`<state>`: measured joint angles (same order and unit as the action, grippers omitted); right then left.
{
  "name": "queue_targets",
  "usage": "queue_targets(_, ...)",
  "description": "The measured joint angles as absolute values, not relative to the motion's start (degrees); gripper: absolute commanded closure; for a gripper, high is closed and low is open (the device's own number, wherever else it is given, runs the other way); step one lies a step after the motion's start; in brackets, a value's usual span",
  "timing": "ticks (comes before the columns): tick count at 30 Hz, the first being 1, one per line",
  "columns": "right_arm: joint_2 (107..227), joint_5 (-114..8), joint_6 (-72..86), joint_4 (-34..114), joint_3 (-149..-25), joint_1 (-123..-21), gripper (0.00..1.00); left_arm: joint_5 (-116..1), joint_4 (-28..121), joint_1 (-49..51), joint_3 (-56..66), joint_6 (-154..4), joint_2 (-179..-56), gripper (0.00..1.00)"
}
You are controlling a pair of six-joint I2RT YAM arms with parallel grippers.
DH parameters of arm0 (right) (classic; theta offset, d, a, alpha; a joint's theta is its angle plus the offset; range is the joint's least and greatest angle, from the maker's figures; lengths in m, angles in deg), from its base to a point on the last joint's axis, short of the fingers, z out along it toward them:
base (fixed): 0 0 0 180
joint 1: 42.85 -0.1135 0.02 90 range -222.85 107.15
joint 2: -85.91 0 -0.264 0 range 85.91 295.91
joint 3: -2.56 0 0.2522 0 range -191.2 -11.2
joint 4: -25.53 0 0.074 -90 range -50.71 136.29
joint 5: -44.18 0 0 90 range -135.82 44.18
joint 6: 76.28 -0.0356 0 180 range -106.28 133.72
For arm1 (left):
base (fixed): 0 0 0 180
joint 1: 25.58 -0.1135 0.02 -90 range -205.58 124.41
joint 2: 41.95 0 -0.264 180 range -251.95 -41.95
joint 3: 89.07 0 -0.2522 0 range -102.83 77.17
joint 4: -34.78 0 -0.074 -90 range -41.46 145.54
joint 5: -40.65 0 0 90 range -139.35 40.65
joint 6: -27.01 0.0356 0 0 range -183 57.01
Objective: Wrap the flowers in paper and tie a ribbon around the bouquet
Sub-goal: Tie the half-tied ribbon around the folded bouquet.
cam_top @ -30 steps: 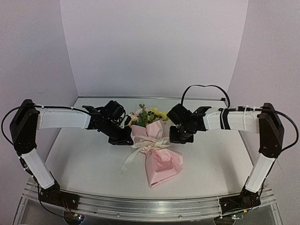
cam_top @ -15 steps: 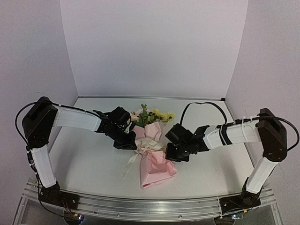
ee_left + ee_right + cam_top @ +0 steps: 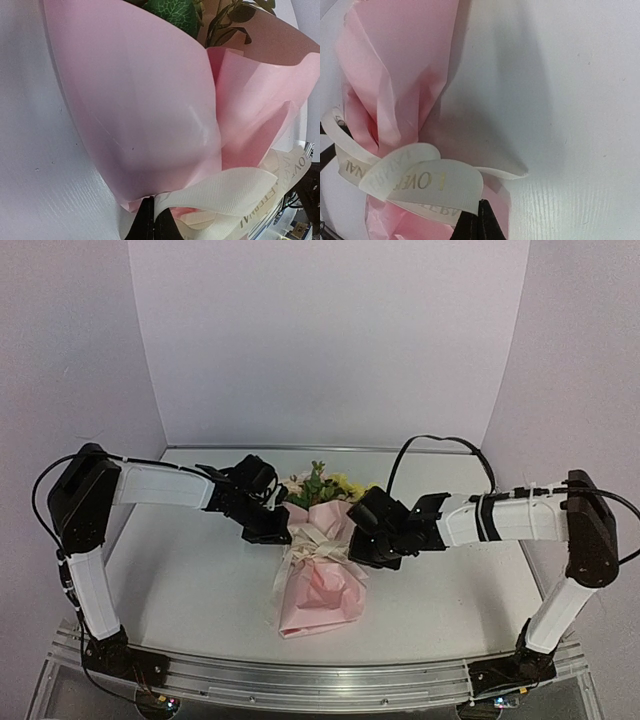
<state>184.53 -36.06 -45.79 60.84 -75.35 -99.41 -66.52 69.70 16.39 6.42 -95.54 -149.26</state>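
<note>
As the left gripper [image 3: 150, 218] and right gripper [image 3: 479, 218] each pinch the ribbon [image 3: 420, 182] closed, the bouquet [image 3: 322, 582] lies between them, blooms pointing away.

The only writing I can make out is the tan lettering printed along the cream ribbon [image 3: 417, 181] tied round the bouquet [image 3: 395, 60]. In the right wrist view, the loop at the bouquet's pinched waist reads "LOVE", upside down. The strand left of the waist shows "NAL". The left wrist view shows "LOV" beside the waist, and the rest there is too blurred to read.
</note>
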Motion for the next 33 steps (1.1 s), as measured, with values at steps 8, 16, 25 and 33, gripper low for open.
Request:
queue_targets(8,183.81,-30.35,-40.42,68.81,-81.59,-98.37,1.00,-64.27,70.20,16.36,9.47,-95.39,-144.48,1.00)
queue_targets(16,183.40,-28.86,-39.47,71.87,-80.60,-96.92,1.00,-62.72,70.55,15.78,14.29,-95.98,-140.49,1.00)
queue_targets(25,183.16,-27.37,-39.26,73.95,-79.41,-96.61,1.00,-62.56,70.59,15.09,17.80,-96.26,-139.36,1.00)
queue_targets(33,183.18,-24.05,-37.67,77.47,-79.41,-96.61,1.00,-62.55,70.49,14.35,18.01,-96.33,-138.03,1.00)
